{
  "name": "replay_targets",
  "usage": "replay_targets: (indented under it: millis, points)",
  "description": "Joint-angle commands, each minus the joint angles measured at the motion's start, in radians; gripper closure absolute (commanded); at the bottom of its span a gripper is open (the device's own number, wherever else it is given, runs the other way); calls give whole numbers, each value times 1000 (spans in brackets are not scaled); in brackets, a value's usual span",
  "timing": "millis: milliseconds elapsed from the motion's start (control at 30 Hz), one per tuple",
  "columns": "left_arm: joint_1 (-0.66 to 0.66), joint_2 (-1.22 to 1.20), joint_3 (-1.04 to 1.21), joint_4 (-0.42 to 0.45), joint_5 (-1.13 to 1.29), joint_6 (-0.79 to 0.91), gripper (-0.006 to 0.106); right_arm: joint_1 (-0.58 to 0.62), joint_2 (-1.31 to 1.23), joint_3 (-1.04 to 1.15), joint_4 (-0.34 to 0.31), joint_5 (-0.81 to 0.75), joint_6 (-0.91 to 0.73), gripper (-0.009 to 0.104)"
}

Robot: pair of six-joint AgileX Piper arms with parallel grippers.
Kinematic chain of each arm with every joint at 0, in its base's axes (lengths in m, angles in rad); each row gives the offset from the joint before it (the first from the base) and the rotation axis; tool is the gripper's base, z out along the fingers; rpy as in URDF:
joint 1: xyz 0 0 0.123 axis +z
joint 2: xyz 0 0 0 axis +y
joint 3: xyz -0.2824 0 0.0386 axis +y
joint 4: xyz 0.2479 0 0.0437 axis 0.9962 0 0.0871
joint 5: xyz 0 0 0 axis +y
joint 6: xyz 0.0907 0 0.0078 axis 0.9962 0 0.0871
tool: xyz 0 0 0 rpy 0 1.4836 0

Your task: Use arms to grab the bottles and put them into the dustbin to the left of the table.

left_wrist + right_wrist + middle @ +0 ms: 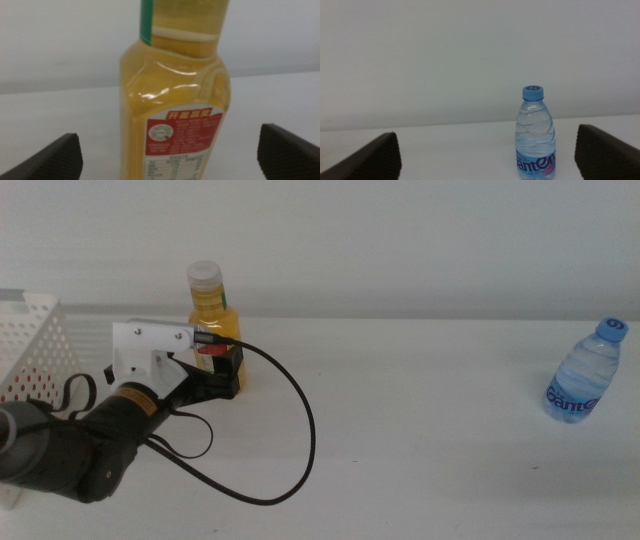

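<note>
An orange juice bottle [213,315] with a white cap stands upright at the back left of the table [430,450]. My left gripper [222,372] has reached it from the left. In the left wrist view the bottle [175,95] fills the space between the jaws of the left gripper [170,152], which are open with a gap on each side. A small clear water bottle [585,375] with a blue cap stands at the far right. The right wrist view shows it [535,135] ahead of my open right gripper [487,155], some way off.
The white perforated dustbin [35,340] sits at the left edge, just behind the left arm. A black cable [300,440] loops from the left wrist onto the tabletop. The right arm is outside the middle view.
</note>
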Motion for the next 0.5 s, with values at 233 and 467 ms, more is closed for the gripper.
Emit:
replay_targets:
  millis: [233, 467]
  points:
    - [-9, 57, -51, -23, -12, 2, 7, -8, -39, 44, -6, -8, -6, 2]
    - [-9, 134, -124, -42, -32, 9, 7, -8, -39, 44, -6, -8, -6, 2]
